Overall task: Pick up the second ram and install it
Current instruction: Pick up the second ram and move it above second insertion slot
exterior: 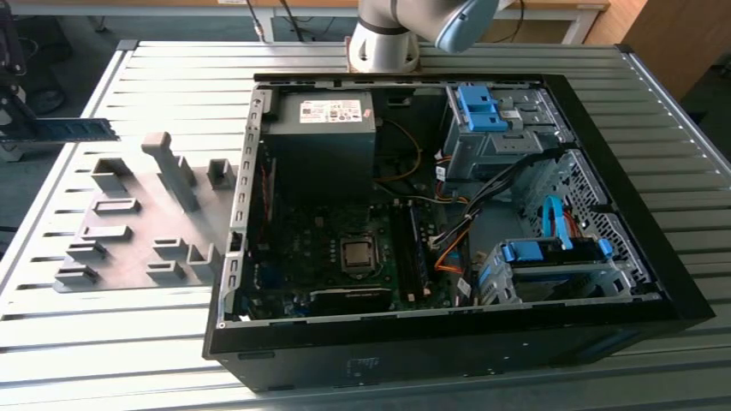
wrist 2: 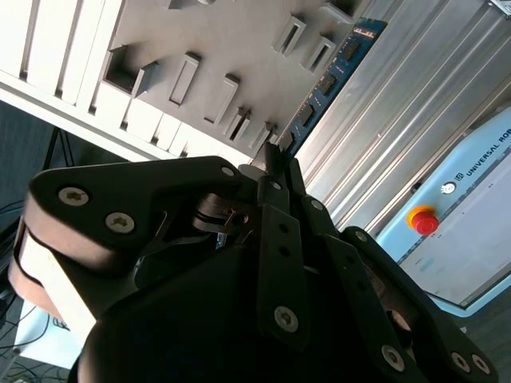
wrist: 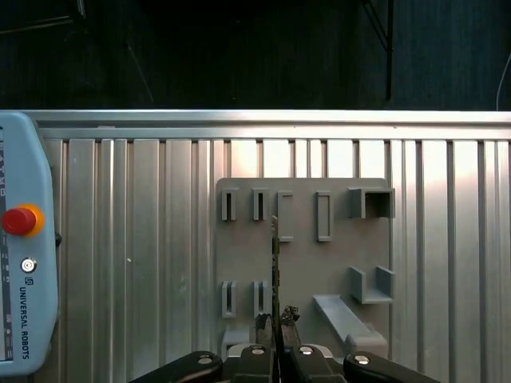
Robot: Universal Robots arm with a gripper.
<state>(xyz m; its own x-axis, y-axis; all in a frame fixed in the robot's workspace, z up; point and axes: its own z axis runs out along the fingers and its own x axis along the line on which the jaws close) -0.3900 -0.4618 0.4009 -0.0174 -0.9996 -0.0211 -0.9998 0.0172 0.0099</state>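
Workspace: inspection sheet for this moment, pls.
Surface: slatted metal table.
Job's things: second ram held in the air near the grey fixture plate; PC case open, motherboard exposed.
Clutter: nothing seen.
Grippers: hand shut on the second ram's middle.
Cables: loose leads inside the case.
Surroundings: arm base behind the case; pendant with red stop button.

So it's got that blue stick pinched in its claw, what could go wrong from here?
The gripper pinches the second ram near its middle, so the stick might tilt or slip. Inside the computer case, loose cables crowd the motherboard, so the stick could snag on them.
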